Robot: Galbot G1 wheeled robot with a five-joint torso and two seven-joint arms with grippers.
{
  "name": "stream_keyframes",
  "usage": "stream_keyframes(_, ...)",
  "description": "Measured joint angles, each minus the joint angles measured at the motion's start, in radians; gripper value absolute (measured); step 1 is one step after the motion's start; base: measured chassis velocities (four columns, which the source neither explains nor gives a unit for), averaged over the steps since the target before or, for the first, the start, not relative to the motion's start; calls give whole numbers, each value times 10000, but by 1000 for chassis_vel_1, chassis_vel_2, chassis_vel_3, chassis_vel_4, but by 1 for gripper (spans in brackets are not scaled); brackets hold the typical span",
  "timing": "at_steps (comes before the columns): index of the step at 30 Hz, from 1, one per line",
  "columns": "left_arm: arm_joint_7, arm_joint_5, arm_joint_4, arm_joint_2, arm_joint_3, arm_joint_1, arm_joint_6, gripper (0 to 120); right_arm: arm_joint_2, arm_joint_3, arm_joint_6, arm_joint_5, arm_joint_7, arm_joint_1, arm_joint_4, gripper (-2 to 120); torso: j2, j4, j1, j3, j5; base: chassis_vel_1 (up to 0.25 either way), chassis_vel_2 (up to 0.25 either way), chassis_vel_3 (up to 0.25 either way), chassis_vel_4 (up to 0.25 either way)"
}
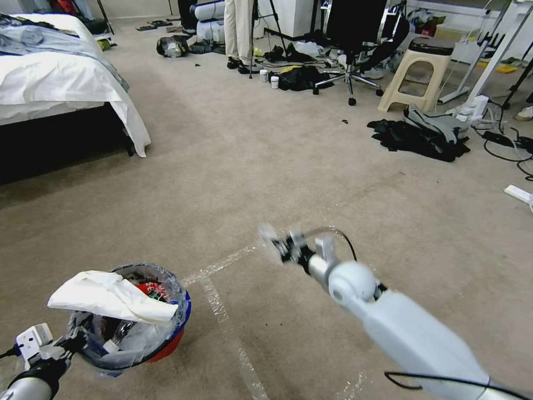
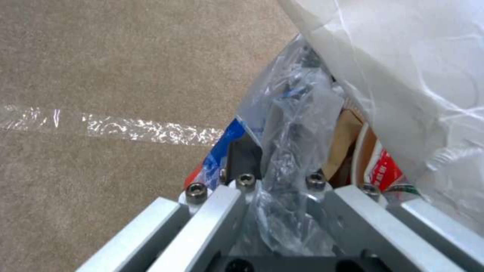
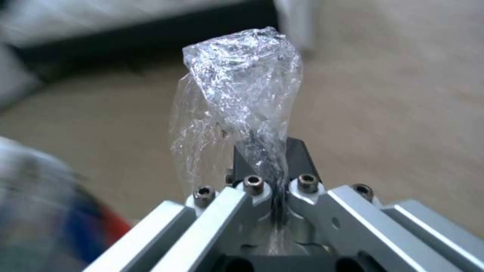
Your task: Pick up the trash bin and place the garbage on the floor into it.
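The right gripper [image 3: 270,166] pinches clear wrap [image 3: 242,94] beside the trash bin [image 1: 133,316], whose rim the left gripper [image 2: 275,170] clamps; featherlight film may cling or drift past the overflowing mouth.

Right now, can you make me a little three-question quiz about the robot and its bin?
1. True or false: the right gripper is shut on a crumpled clear plastic wrap.
2. What holds the small round red plastic trash bin by its bagged rim: A) left gripper, B) a person's hand?
3. Fill in: the white flat slipper lies across the bin's ____.

Key: 1 true; 2 A; 3 top.
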Motion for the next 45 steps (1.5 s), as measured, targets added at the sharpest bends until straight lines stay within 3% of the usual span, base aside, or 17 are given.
stream_keyframes(2, -4, 34, -36, -30, 3, -1, 7, 1, 375, -738, -286, 1146, 232, 906, 745, 0, -1, 1, 0, 1, 0, 0, 0, 0, 0)
stream_keyframes(10, -18, 69, -62, -77, 2, -16, 20, 1, 1578, -2288, -1117, 2868, 1395, 2402, 1240, 0, 0, 1, 0, 1, -2, 0, 0, 0, 0)
stream_keyframes(14, -46, 75, -37, -101, -6, -101, 27, 1, 2508, -3355, -2002, 4086, 2790, 3333, 1373, 0, 0, 2, 0, 1, -2, 0, 0, 0, 0)
stream_keyframes(17, -52, 67, 15, -101, -20, -145, 30, 1, 2716, -3685, -2590, 4604, 3660, 3476, 1524, 0, 0, 1, 0, 0, -1, 0, 0, 0, 0)
stream_keyframes(22, -63, 26, 90, -72, -44, -225, 41, 1, 2847, -4190, -3014, 4709, 4339, 3432, 1243, 0, -1, 1, 0, 1, 0, 0, 0, 0, 0)
stream_keyframes(45, -64, -43, 247, -6, -52, -274, 62, 1, 3410, -5163, -2948, 3737, 4221, 3042, -329, 0, 0, 0, 0, 1, 1, 0, 0, 0, 0)
